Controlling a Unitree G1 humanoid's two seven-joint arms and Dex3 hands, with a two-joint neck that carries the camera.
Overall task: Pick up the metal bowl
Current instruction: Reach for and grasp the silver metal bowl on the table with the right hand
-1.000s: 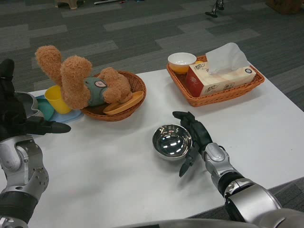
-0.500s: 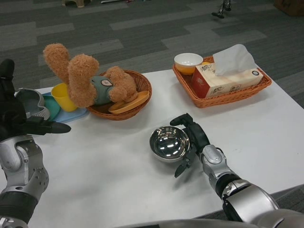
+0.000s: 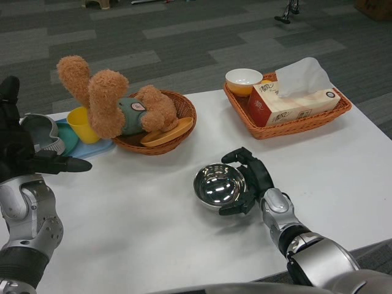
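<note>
— Got it yet?
— Nearly: the right hand has its fingers wrapped around the metal bowl, gripping its rim — but it sits on the table, unlifted. The left hand holds nothing.

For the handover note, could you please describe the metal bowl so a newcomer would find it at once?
On the white table, look in front of the two wicker baskets, around its middle. The metal bowl sits there with the right hand curled around its right side. It is the only shiny, mirror-like item.
</note>
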